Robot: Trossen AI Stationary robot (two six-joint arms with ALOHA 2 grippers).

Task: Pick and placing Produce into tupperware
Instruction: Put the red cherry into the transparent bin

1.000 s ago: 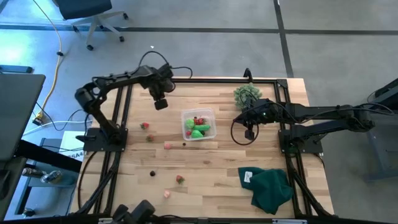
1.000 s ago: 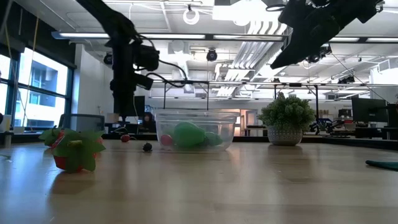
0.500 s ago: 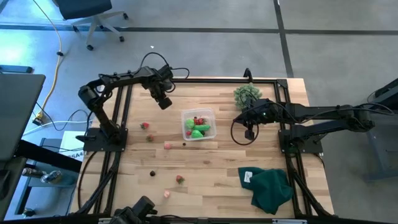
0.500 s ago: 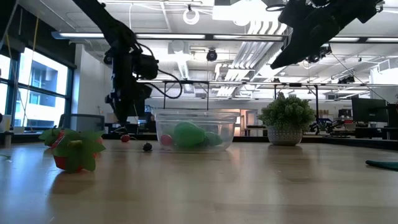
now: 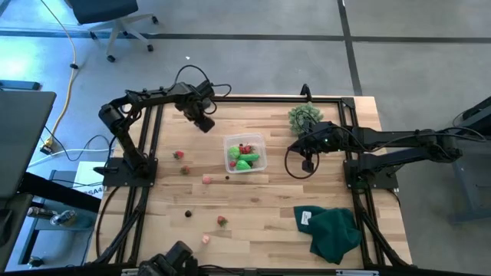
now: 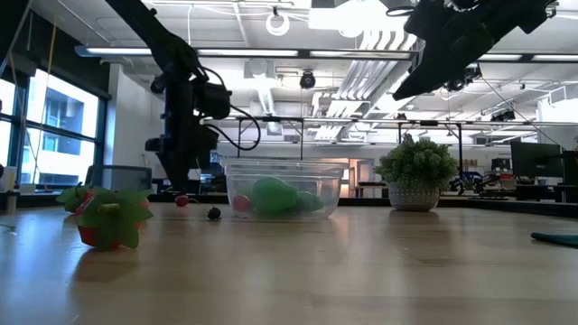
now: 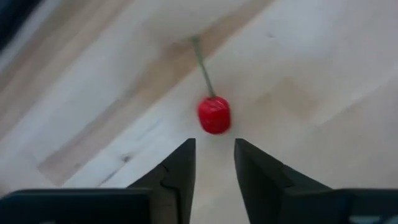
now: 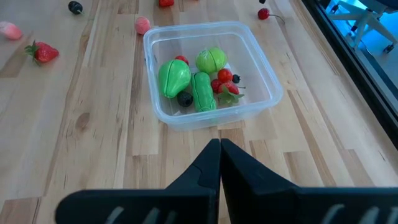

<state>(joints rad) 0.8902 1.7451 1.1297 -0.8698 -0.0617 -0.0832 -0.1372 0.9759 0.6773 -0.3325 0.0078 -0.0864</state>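
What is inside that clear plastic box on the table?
The box holds green toy vegetables, small red fruits and a dark berry. Anything beneath them is hidden.

Lighting's bright and even over the pale wooden slatted table [image 5: 253,199] from overhead, shadows stay soft. Level with the tabletop it's backlit: long white ceiling strip lights [image 6: 262,52] and the tall window on the side [image 6: 50,135] glare, so the dark arm bodies go near silhouette and the near tabletop is soft. The left wrist shot is smeared, the small red cherry with a thin stem [image 7: 214,114] fuzzy. The right wrist shot is crisp on the clear square plastic tub [image 8: 211,71].
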